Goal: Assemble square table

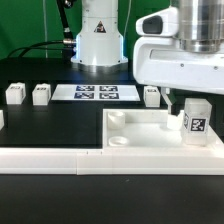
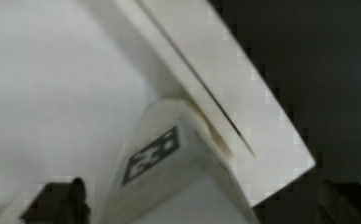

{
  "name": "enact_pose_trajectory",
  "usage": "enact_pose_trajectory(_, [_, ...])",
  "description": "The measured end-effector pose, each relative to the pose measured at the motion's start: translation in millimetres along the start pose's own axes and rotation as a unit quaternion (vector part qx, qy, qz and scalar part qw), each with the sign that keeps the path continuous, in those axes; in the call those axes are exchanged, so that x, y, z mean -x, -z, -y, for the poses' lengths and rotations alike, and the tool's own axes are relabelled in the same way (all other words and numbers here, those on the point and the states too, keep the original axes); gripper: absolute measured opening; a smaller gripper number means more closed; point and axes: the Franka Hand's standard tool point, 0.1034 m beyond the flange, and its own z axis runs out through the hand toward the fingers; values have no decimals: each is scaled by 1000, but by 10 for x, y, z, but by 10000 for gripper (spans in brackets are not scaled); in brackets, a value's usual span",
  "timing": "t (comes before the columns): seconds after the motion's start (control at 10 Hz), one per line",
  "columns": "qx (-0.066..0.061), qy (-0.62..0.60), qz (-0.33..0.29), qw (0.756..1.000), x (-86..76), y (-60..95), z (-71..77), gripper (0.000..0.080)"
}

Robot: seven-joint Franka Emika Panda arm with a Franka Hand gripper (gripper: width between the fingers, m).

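Four white tagged legs (image 1: 41, 94) (one at the top's corner), one square top (image 1: 140, 130), one rail (image 1: 50, 158), one marker board (image 1: 93, 93)

Leg (image 1: 194, 122) upright at tabletop (image 1: 145, 131) corner, exterior view's right — marker board (image 1: 93, 93) behind.

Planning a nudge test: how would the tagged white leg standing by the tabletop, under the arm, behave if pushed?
The leg looks like a rigid block, so probably stiff. Standing taller than wide, it may tip under a high push. Its flat faces suggest it won't roll.
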Motion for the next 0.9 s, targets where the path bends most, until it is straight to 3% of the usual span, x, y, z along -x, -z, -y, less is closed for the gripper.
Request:
enact_pose_trajectory(0.2, [0,93,1,996,20,-11,19,649])
enact_pose_trajectory(0.3, [0,93,1,996,20,-16,16,525])
enact_pose_trajectory(0.4, [1,93,1,996,22,-20,15,525])
enact_pose_trajectory(0.6, [0,36,3,999,21,-29,-4,293])
enact_pose_trajectory(0.9, [-1,-61,4,998,19,-34,-8,293])
